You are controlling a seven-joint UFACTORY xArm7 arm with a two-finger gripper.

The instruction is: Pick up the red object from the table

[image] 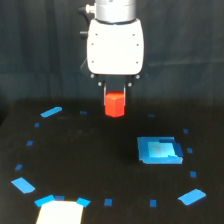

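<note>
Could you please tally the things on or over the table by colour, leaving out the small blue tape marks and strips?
Red block: 1
Large blue square patch: 1
White patch at the bottom edge: 1
Total: 3

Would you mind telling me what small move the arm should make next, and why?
Probably a short straight lift: the red block already sits between the fingers of the gripper, which look closed on it. Whether it has left the black table is unclear.
</note>
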